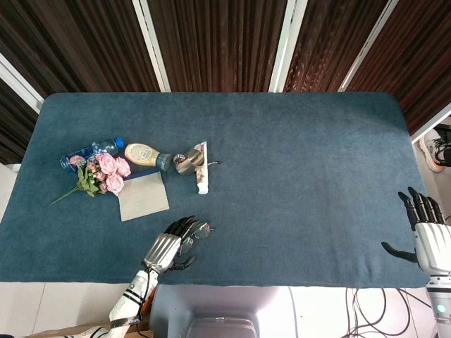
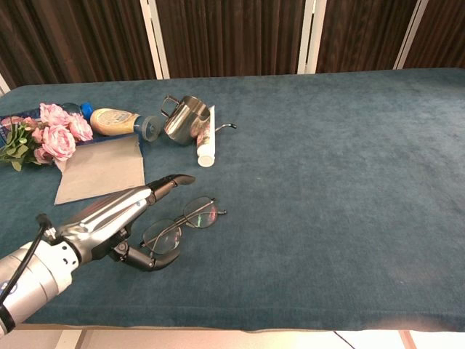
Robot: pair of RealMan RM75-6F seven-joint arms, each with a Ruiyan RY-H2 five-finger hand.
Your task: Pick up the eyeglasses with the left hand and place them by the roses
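The wire-framed eyeglasses [image 2: 182, 224] [image 1: 198, 232] lie on the blue tabletop near its front edge. My left hand [image 2: 120, 219] [image 1: 169, 247] hovers over their left lens, fingers stretched above the frame and thumb curled under beside the lens, nothing gripped. The pink roses [image 2: 52, 131] [image 1: 109, 172] lie at the far left of the table, well behind the glasses. My right hand [image 1: 427, 232] hovers open at the table's right front corner, seen only in the head view.
Beside the roses lie a grey cloth [image 2: 102, 169], a water bottle [image 1: 90, 153] and a squeeze bottle [image 2: 120, 121]. A metal cup [image 2: 185, 118] and a white tube [image 2: 206, 137] sit behind the glasses.
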